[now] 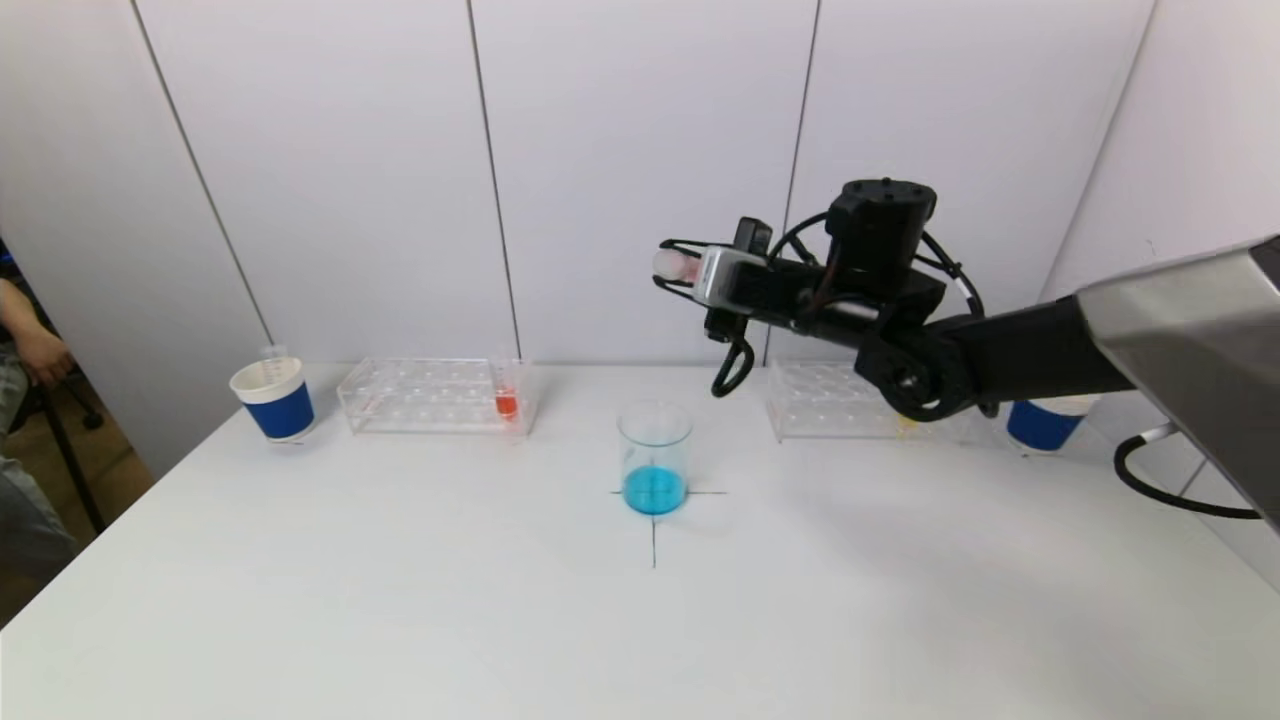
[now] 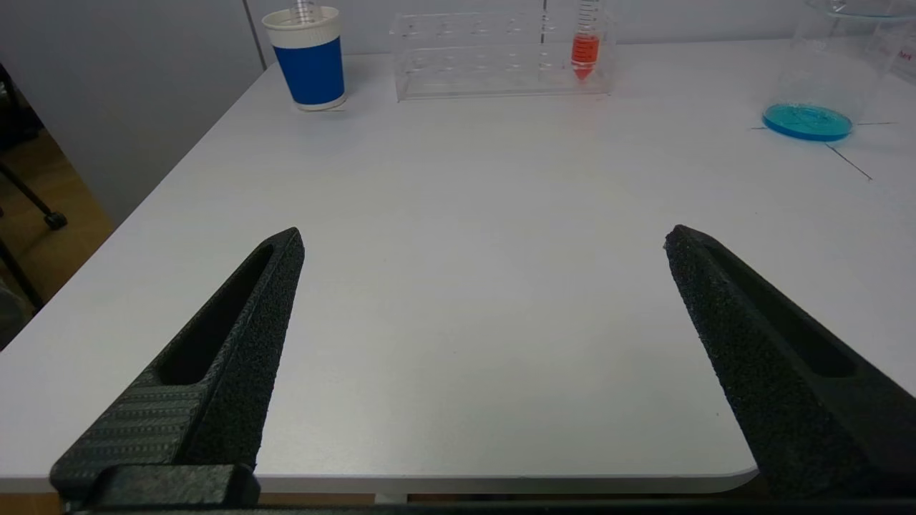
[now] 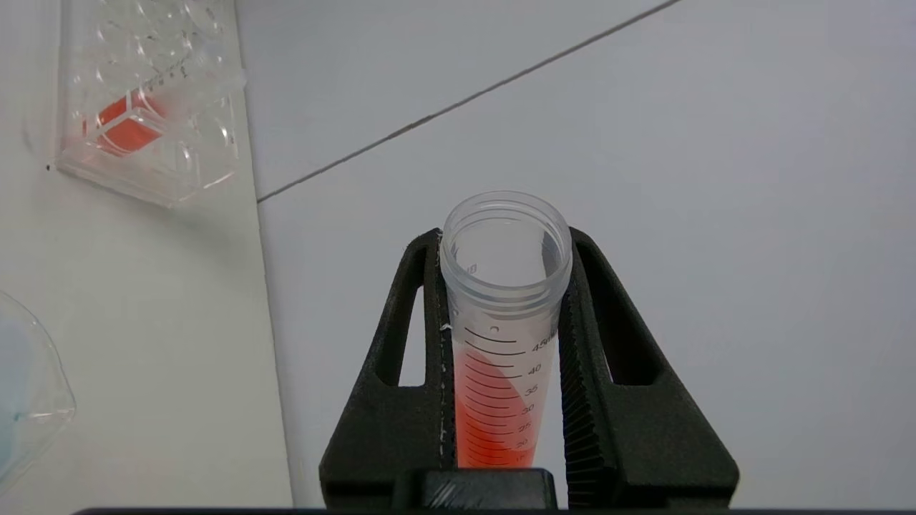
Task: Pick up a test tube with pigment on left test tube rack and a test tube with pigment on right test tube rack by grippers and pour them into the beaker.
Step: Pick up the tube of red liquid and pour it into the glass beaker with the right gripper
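My right gripper [image 1: 668, 266] is raised above and just right of the beaker [image 1: 655, 428], shut on a test tube [image 1: 678, 265] that lies almost level with its open mouth pointing left. In the right wrist view the gripper [image 3: 504, 239] clamps this tube [image 3: 501, 336], and red-orange pigment lies along its lower side, short of the rim. The beaker holds blue liquid. The left test tube rack [image 1: 430, 395] carries one tube of orange pigment [image 1: 506, 397]. The right test tube rack [image 1: 840, 402] sits behind my right arm. My left gripper [image 2: 483, 239] hangs open over the table's front edge, holding nothing.
A blue-and-white paper cup [image 1: 275, 400] with an empty tube in it stands left of the left rack. Another blue cup [image 1: 1040, 425] is right of the right rack, partly behind my arm. A person [image 1: 25, 350] sits beyond the table's left edge. A black cross marks the beaker's spot.
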